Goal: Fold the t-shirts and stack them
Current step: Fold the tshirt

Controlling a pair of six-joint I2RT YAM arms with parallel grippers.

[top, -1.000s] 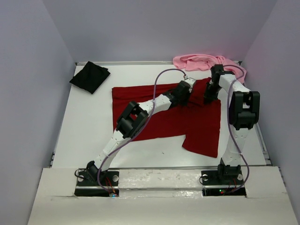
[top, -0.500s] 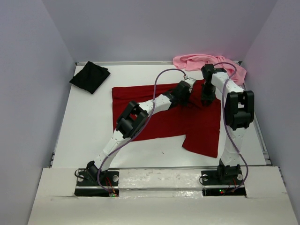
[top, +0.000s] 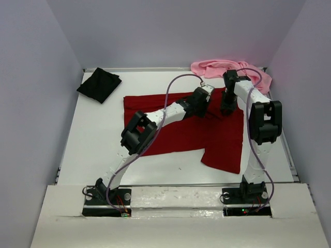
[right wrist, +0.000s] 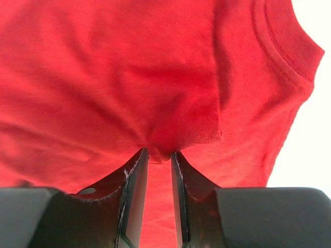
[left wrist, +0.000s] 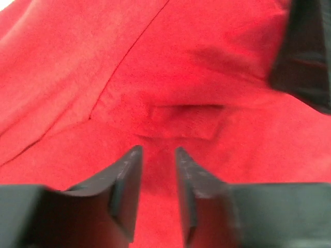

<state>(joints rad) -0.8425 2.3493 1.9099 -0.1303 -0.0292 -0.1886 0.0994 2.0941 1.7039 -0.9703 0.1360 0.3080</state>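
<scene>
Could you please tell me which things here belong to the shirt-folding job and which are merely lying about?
Belonging to the job: dark red t-shirt, black t-shirt, pink t-shirt.
Merely surroundings: white table, grey walls.

White links [top: 116, 165], black joints [top: 137, 133], purple cables [top: 172, 88], black bases [top: 106, 202]

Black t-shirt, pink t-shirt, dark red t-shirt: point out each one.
black t-shirt [top: 99, 85], top view, middle of folded bundle
pink t-shirt [top: 212, 67], top view, crumpled heap's left part
dark red t-shirt [top: 218, 140], top view, flat body panel
</scene>
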